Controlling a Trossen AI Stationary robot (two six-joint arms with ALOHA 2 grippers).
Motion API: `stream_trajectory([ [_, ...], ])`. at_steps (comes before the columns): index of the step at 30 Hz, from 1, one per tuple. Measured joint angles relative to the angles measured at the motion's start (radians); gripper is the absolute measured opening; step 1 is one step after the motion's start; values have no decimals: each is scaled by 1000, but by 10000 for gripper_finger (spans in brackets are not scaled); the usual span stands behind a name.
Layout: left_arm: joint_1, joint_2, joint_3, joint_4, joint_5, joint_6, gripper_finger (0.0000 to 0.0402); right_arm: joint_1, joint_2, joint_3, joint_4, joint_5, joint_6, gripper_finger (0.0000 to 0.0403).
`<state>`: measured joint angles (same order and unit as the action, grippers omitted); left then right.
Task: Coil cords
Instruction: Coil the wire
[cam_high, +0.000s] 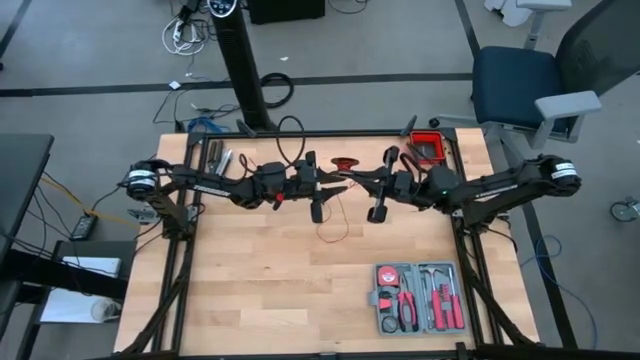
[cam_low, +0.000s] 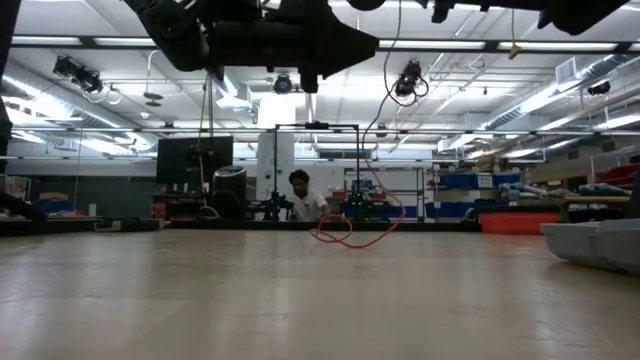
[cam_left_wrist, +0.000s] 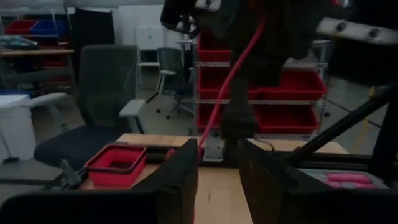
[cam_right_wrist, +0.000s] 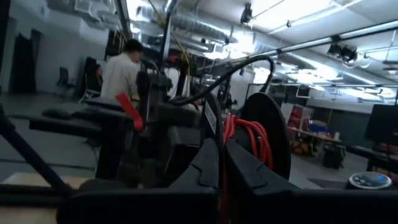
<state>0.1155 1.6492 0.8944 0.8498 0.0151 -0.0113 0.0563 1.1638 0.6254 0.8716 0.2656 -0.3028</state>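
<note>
My right end effector sits above the bench's middle, toward twelve o'clock, its fingers pressed together on the thin bright red cord. In its wrist view several red turns are bunched against a dark round disc just beyond the fingertips, so I judge that part of the winding is already made. My left end effector faces it from nine o'clock, nearly tip to tip. Its fingers stand spread with a gap between them, and the red cord runs down through that gap; I cannot tell whether either finger touches it.

Outward from there, a loose tail of cord hangs from the two tips and loops on the pale wooden bench just toward six o'clock of them. The table-height view shows that slack as a few open curls lying on the surface. A small red bundle shows at twelve o'clock of the tips.

By my reading the job is midway: some turns gathered, the trailing length left to wind in.

The open grey tool case with red-handled tools lies at five o'clock, well apart. A red bin sits at one o'clock.
</note>
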Motion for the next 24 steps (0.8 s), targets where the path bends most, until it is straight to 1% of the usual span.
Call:
stream_trajectory([
  [5, 0, 10, 0, 22, 17, -4, 118, -5, 55, 1, 93, -11, -19, 2],
  [9, 0, 10, -1, 22, 20, -5, 118, -21, 99, 1, 160, -48, -5, 3],
  [14, 0, 10, -1, 15, 20, -3, 118, -31, 138, 1, 218, -66, 3, 3],
  [18, -1, 10, -1, 12, -22, -3, 118, -34, 158, 13, 231, -88, 12, 3],
  [21, -1, 10, -1, 2, -34, 0, 118, -34, 159, 14, 233, -100, 13, 3],
  [24, -1, 10, -1, -8, -74, 0, 118, -34, 159, 14, 235, -105, 22, 4],
])
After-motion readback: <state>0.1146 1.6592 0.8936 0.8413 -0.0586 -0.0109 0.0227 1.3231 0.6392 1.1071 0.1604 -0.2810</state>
